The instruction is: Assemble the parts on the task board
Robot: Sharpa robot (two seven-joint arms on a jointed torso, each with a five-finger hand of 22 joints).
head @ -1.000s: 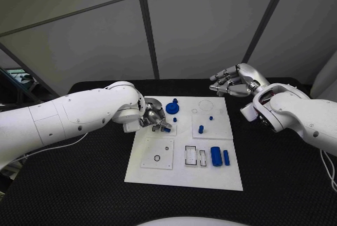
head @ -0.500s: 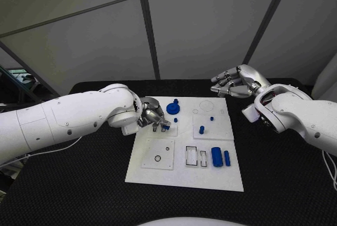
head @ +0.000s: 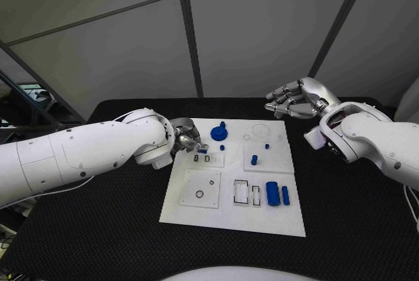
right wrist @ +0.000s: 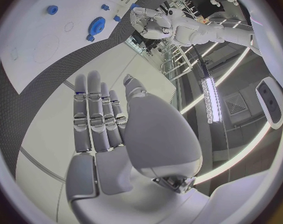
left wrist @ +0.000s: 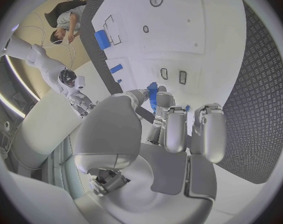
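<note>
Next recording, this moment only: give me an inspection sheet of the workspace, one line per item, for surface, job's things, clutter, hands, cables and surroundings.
Surface: black table, the white task board in its middle.
Job's things: blue gear near the board's far edge; small blue pegs mid-board; two blue bars lying beside outlined slots on the near right; a small blue part pinched in the left hand.
Clutter: nothing seen.
Hands: left hand over the board's far left part, holding the small blue part; right hand raised beyond the board's far right corner, fingers apart, holding nothing.
Cables: a white cable along the left arm.
Surroundings: grey wall panels behind the table.
</note>
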